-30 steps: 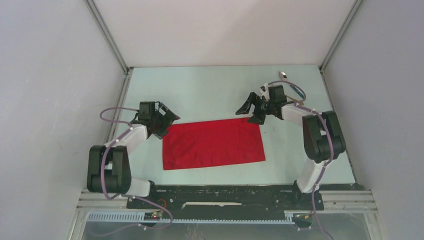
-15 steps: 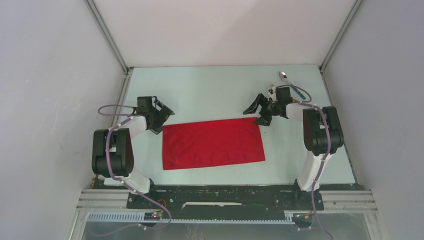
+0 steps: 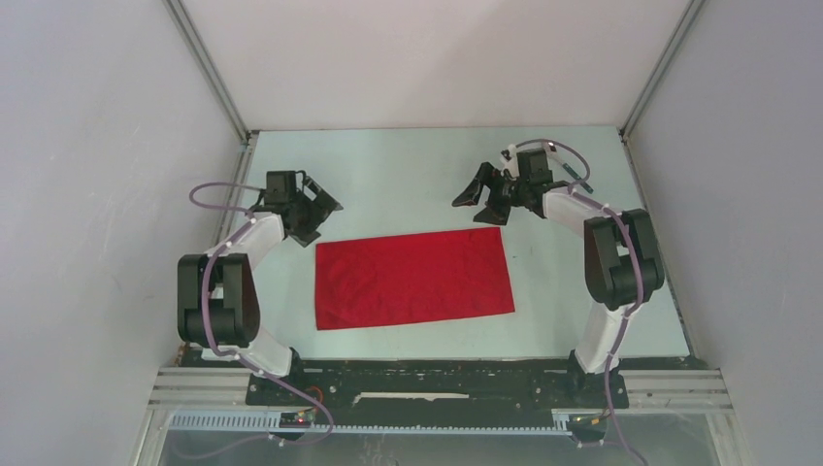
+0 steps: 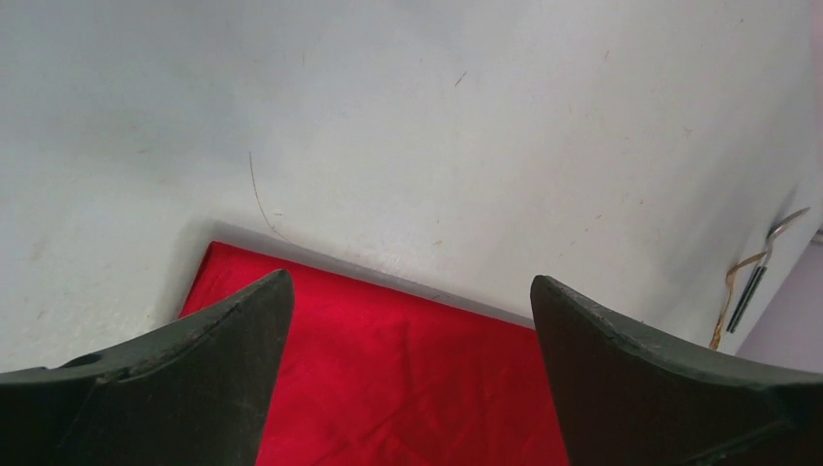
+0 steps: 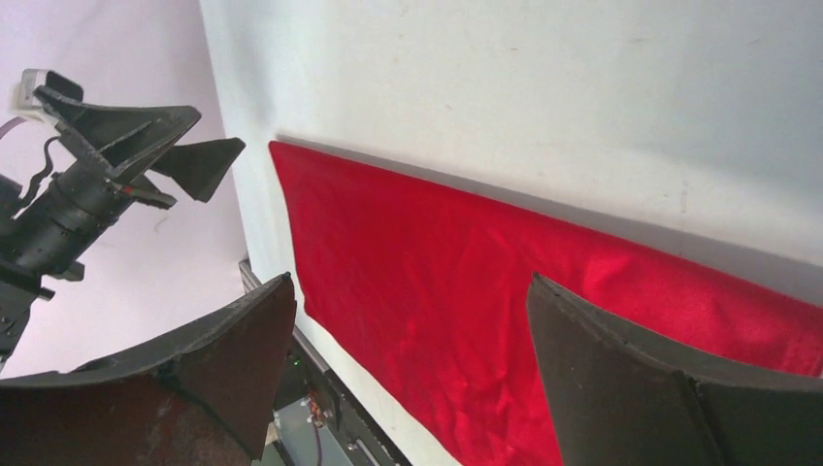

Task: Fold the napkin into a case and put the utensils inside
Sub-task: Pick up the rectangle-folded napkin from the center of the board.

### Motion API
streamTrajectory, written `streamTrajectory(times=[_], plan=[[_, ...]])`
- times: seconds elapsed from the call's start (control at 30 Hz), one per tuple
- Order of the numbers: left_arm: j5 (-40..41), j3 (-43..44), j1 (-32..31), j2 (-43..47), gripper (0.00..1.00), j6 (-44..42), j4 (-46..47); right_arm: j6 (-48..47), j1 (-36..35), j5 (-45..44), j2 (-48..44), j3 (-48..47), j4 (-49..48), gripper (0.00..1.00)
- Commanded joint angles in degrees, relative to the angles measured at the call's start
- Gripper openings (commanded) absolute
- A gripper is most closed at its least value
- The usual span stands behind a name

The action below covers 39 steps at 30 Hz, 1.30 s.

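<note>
A red napkin [image 3: 414, 279] lies flat on the pale desk [image 3: 408, 184]. It looks like a wide box shape with straight sides. It sits in the middle, between the two arms.

The left fingers [image 3: 318, 216] are near the far left corner of the napkin. They are spread wide apart and hold nothing. From the left wrist camera, I see red cloth and bare desk in the gap between them.

The right fingers [image 3: 476, 204] are near the far right corner of the napkin, a bit past its far edge. They are spread wide too, and nothing is in them.

Far off by the right wall lie the spoon [image 4: 767, 257], with its dark handle, and the thin gold fork [image 4: 730, 286]. They lie close together, well away from the napkin. In the view from above, the right arm hides most of them.
</note>
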State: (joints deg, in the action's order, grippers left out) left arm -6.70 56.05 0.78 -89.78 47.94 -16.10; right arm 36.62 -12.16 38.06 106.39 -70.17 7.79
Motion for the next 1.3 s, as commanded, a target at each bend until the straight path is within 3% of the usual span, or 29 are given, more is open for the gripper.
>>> streamTrajectory(times=[0.0, 0.37, 0.6, 0.8, 0.97, 1.03, 1.13, 1.27], plan=[[-1.28, -2.65, -0.3, -2.34, 1.0, 2.69, 2.15, 1.0, 1.73, 0.66, 3.97, -0.76, -0.91, 0.96], [3.42, 1.2, 1.38, -7.93, 1.0, 2.05, -2.48, -2.01, 6.42, -4.81, 7.14, 0.38, 3.52, 0.95], [8.52, 2.91, -0.24, 3.48, 1.0, -2.72, -8.44, -4.9, 3.93, -9.34, -3.07, -0.4, 8.92, 0.96], [1.18, -1.58, -4.68, 5.82, 1.0, -1.8, -4.3, -1.48, 2.21, 0.04, 1.3, 0.53, 3.73, 0.95], [1.47, -2.13, -4.03, 0.15, 1.0, -2.5, -3.27, -2.69, 3.49, -1.58, 4.06, 2.36, 2.22, 0.96], [2.54, -2.17, -3.94, -0.58, 1.0, -2.99, -3.74, -3.99, 4.32, -3.38, 4.26, 2.74, 3.55, 0.95], [10.49, -1.36, -7.58, 5.72, 1.0, -6.17, -6.34, -8.06, 4.2, -9.79, 1.75, 2.58, 9.45, 0.95], [13.55, 1.22, -12.32, 13.4, 1.0, -10.66, -12.82, -14.4, 0.93, -26.22, -6.31, 0.59, 24.59, 0.96]])
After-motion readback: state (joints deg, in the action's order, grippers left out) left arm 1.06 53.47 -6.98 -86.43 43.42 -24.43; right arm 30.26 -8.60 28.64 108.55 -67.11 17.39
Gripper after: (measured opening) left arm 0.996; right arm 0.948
